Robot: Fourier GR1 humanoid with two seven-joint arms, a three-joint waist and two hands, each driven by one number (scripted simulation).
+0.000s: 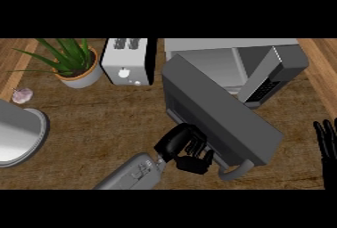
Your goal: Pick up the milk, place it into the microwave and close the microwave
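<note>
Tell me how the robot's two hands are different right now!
The left hand is against the open microwave door, fingers curled near its handle; the right hand rests open at the view's right edge, touching nothing. The left shows with its grey forearm; of the right, mostly straight fingers show. Both are black.

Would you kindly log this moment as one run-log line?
left hand: against microwave door | door: partly open | milk: not visible | right hand: open, resting at right edge

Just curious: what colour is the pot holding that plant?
The pot is pale grey with an orange rim, seen in the head view.
</note>
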